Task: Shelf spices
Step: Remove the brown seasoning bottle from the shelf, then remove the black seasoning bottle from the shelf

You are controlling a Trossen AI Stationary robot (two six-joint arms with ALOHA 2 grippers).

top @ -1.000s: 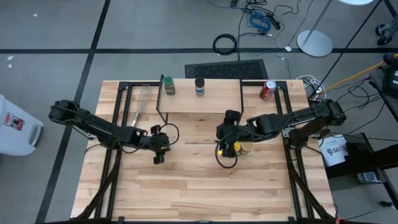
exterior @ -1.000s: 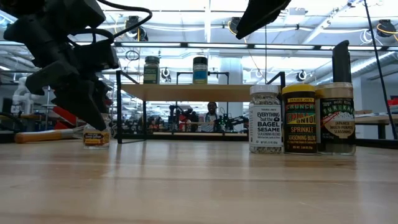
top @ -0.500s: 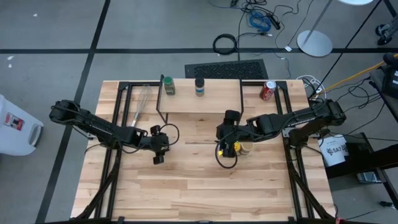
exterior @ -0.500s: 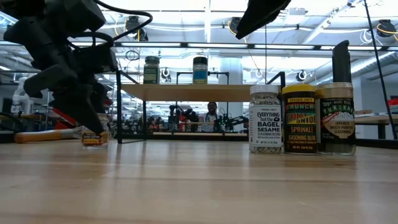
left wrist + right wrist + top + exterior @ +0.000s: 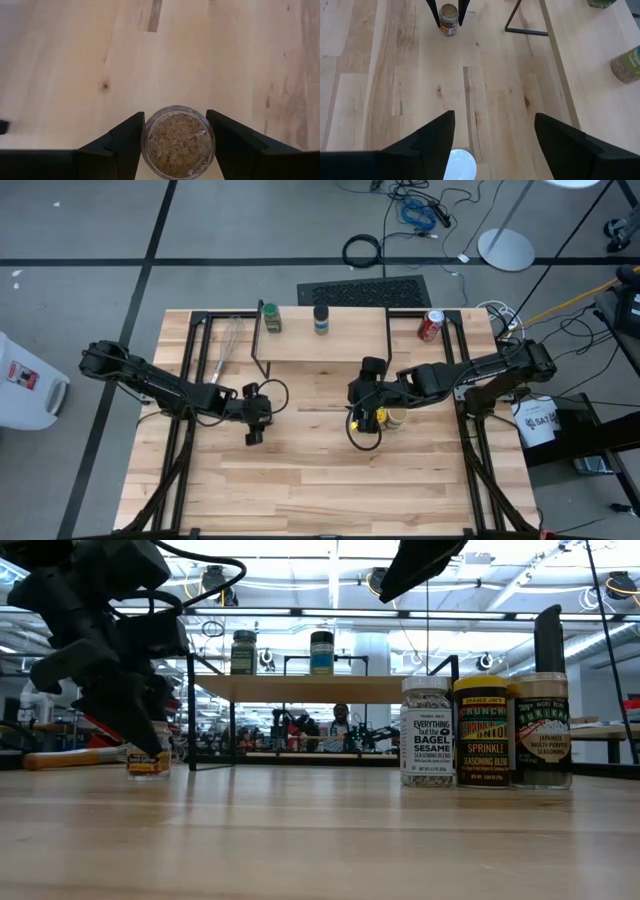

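Two spice jars, one green-lidded (image 5: 271, 317) and one dark-lidded (image 5: 321, 319), already stand on the small light-wood shelf on thin black legs (image 5: 320, 345), which sits at the far middle of the big wooden tabletop (image 5: 320, 480). Near the shelf's front right corner a cluster of three taller jars waits: a white-labelled bagel-seasoning jar (image 5: 426, 732), a yellow-lidded jar (image 5: 481, 731) and a dark-labelled one (image 5: 541, 731); the right gripper (image 5: 489, 145) hangs above that cluster with its jaws spread wide, a white lid (image 5: 459, 163) showing just beneath. In front of the shelf's left end, the left gripper (image 5: 175, 142) straddles a small clear jar of tan-brown spice (image 5: 177, 140), a finger on either side, apparently touching but not clearly squeezing. To do this well, the fingers should close squarely on the jar's round body, low enough not to tip it, then lift straight up before carrying it over the shelf's front edge.
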